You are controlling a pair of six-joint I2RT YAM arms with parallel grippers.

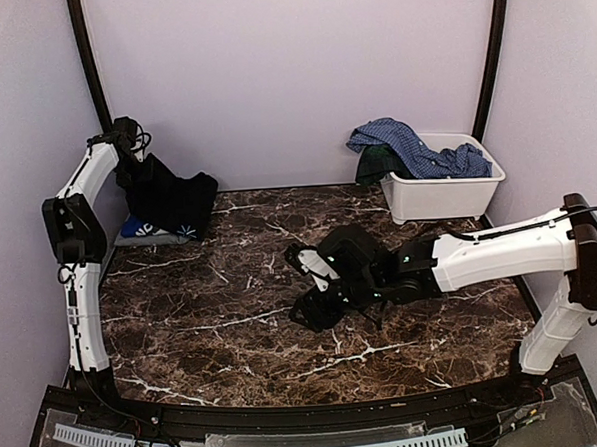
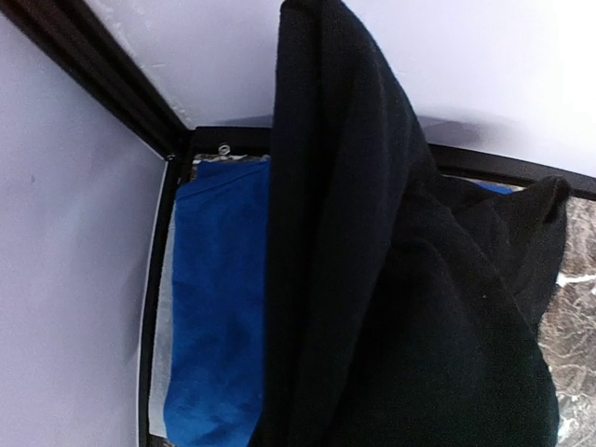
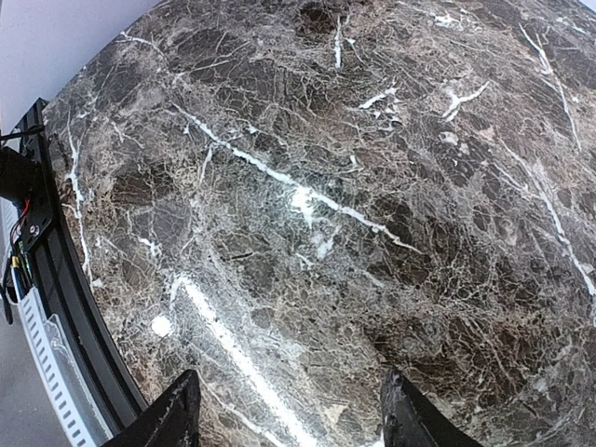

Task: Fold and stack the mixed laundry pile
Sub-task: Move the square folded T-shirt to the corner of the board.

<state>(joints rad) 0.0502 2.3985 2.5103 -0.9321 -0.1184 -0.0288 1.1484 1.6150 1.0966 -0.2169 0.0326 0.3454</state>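
A white rectangular plastic bin (image 1: 447, 191) at far right holds a dark green-navy plaid garment (image 1: 379, 163) at its left and a blue checked shirt (image 1: 415, 145) draped over its rim. At far left, the left gripper (image 1: 128, 135) holds up a large plain black garment (image 1: 169, 198) above a royal-blue printed tee (image 1: 144, 230), with cloth hiding its fingers. The right gripper (image 3: 293, 417) is partly open above the brown marble table (image 3: 307, 186), holding nothing.

Top view: bright and even, light came from above.
Table (image 3: 419, 140): white shiny glare in the middle.
Black cloth (image 2: 391, 279): dark, but I saw folds; a soft shadow fell on the pale wall (image 2: 503, 56) behind.
Edges: bent round in my right wrist view.
Right fingers (image 3: 172, 414): sharp.
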